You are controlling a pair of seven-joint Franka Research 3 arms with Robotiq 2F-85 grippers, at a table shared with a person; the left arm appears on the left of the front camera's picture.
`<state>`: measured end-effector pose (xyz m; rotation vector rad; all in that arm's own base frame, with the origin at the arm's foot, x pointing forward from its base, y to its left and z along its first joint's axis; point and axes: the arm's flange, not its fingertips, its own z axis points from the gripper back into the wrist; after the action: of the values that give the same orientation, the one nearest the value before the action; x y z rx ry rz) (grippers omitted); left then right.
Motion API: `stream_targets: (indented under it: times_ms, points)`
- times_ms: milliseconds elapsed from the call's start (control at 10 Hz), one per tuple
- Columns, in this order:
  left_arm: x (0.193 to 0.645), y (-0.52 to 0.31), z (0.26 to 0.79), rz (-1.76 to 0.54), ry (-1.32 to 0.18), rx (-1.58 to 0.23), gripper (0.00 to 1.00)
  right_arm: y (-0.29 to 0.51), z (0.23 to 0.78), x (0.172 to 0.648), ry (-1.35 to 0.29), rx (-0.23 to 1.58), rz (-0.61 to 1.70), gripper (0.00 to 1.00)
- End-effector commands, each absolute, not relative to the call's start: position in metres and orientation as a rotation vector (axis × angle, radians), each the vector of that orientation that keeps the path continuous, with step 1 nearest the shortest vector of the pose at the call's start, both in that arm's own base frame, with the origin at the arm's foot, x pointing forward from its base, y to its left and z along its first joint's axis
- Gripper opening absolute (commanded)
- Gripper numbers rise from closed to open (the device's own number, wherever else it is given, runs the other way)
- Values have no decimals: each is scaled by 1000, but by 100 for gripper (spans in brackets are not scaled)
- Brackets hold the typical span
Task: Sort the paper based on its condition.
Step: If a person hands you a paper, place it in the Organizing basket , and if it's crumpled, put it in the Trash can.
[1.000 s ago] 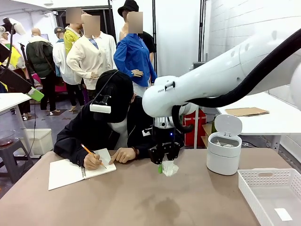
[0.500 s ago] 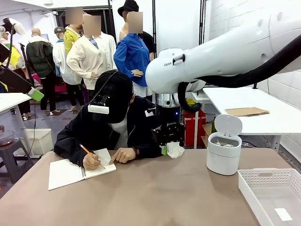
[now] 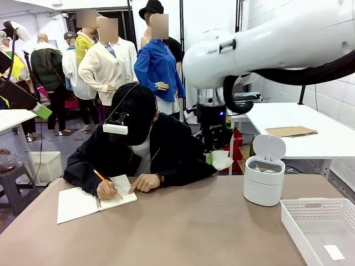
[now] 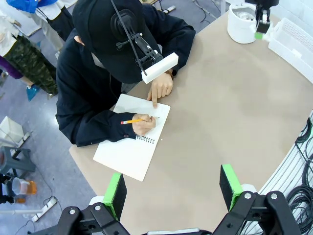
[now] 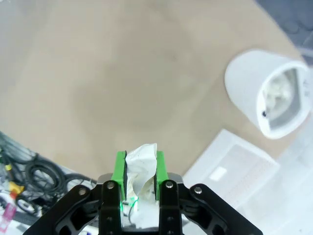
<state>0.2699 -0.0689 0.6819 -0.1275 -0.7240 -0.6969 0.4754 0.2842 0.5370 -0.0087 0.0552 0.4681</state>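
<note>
On the left of the counter [image 3: 166, 233], well left of the bin [image 3: 264, 178], a person leans over an open notebook [image 3: 91, 203]. One hand [image 3: 107, 190] holds a pencil [image 3: 102, 178] on the page, the other hand [image 3: 144, 183] rests at the notebook's edge nearest the bin, a finger on the paper. In the left wrist view the same notebook lies under both hands, and the left claw [image 4: 171, 188] hangs high over the counter, its green pads spread wide with nothing between them.

Nearer the bin, the right arm comes in from the right side and drops its right claw [image 3: 214, 156] above the counter, just left of the bin and higher than the bin's rim. The claw is pressed tight on the paper [image 3: 221, 160], a crumpled white wad that bulges out on the bin's side of the fingers. In the right wrist view the wad [image 5: 139, 169] sits pinched between the two green pads, with the bin up and to the right.

The bin is white and round, its lid raised; something crumpled and white lies inside. Right of the bin, at the counter's corner, stands a white basket [image 3: 320, 233] holding a small flat slip [image 3: 334, 252].
</note>
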Motion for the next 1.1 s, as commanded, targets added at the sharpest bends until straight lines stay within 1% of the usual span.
stream_targets:
  times_ms: [0, 200, 600, 700, 900, 1000]
  points:
    - [270, -69, 682, -696, -722, -123, 100, 261, 551, 471, 54, -64, 385, 28]
    - [270, -69, 682, -696, -722, -123, 100, 233, 560, 474, 7, -104, 359, 28]
    - [270, -69, 682, -696, -722, -123, 100, 170, 556, 497, -50, -179, 265, 28]
    - [270, -69, 682, -696, -722, -123, 100, 157, 555, 501, -58, -186, 269, 28]
    - [270, -69, 682, -696, -722, -123, 100, 139, 551, 509, -126, -199, 317, 28]
    - [270, -69, 682, -696, -722, -123, 100, 152, 559, 511, -43, -175, 266, 28]
